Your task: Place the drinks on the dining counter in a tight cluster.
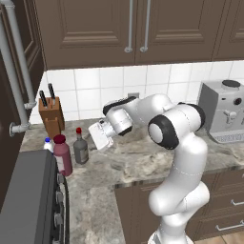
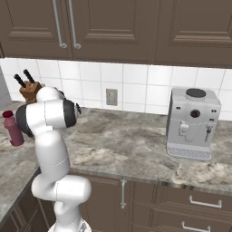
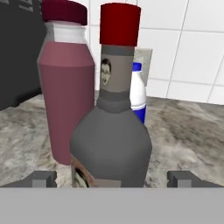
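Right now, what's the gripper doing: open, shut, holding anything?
Gripper: open, holding nothing; its fingertips stand wide apart, short of the red-capped bottle, not touching it.

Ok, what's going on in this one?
The white arm is reaching its open gripper toward the grey-brown bottle with the red cap, which stands ahead of the fingertips and isn't gripped. The maroon bottle and the small white bottle with a blue cap stand close by on the marbled counter, near a knife block. A coffee machine sits farther right.
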Tool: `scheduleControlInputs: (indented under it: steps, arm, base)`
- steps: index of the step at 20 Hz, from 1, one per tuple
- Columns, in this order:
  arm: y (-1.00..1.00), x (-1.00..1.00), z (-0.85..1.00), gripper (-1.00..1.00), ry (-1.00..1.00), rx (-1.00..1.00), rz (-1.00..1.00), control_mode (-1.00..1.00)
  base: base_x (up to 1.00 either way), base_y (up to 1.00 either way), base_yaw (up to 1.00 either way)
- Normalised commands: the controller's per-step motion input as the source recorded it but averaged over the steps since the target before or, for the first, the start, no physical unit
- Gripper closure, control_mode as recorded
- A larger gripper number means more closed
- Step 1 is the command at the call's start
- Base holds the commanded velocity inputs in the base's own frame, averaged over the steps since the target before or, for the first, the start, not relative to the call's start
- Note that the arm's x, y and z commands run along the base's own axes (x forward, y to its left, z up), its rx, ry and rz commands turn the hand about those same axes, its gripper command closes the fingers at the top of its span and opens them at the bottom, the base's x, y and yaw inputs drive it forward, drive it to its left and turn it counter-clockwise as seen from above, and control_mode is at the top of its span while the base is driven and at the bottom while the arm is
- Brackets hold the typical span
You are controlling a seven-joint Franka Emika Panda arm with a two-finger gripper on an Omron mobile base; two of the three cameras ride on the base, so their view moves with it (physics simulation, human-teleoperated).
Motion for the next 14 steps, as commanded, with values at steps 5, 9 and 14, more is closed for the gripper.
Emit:
scheduleControlInputs:
  steps: [5, 9, 14]
  arm:
    - [0.26, 0.00, -0.10, -1.00, 0.02, 0.00, 0.03, -1.00]
    - [0.16, 0.00, -0.03, -1.00, 0.00, 0.00, 0.03, -1.00]
    - [0.07, 0.00, 0.00, -1.00, 0.00, 0.00, 0.03, -1.00]
  base:
    - [0.00, 0.00, 0.00]
    - [0.00, 0.00, 0.00]
    - [0.00, 0.00, 0.00]
